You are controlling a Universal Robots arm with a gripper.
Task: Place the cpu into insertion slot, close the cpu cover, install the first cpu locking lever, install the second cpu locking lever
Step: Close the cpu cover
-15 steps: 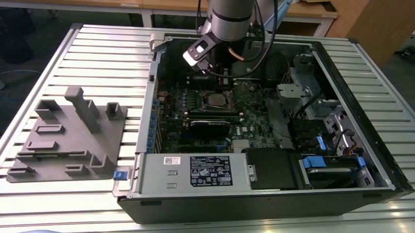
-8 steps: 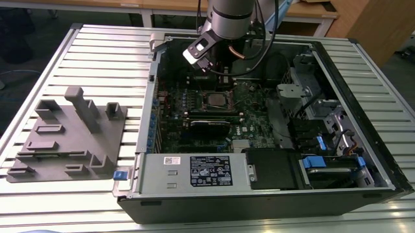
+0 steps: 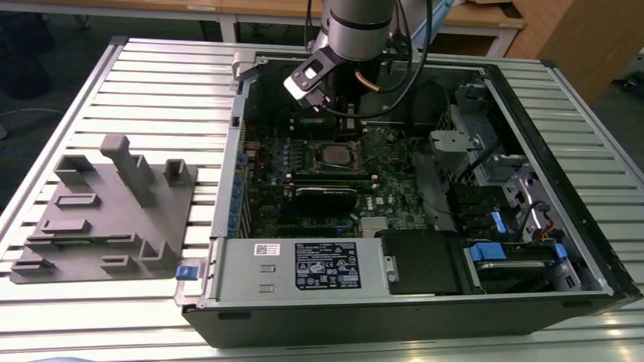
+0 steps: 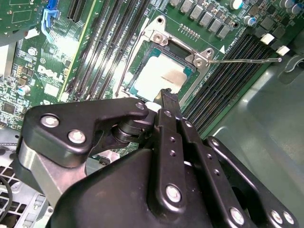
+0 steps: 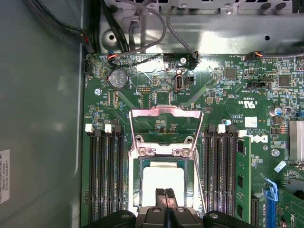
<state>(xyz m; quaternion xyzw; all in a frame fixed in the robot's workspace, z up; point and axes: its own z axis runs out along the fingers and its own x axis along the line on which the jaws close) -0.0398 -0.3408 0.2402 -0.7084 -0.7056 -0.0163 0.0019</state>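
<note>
Hovering w/ both fingertips pressed together and nothing between them, the gripper (image 5: 166, 194) is just over one edge of the cpu (image 5: 163, 176) in the first wrist view; contact cannot be told. The cpu lies flat inside the insertion slot (image 5: 136, 180) on the green motherboard (image 5: 228, 95), and the cpu cover (image 5: 166, 112) is not yet closed, it stands raised at the slot's hinge side. In the second wrist view a thin wire lever (image 4: 242, 60) reaches out from the socket corner over the black memory slots (image 4: 228, 80).
</note>
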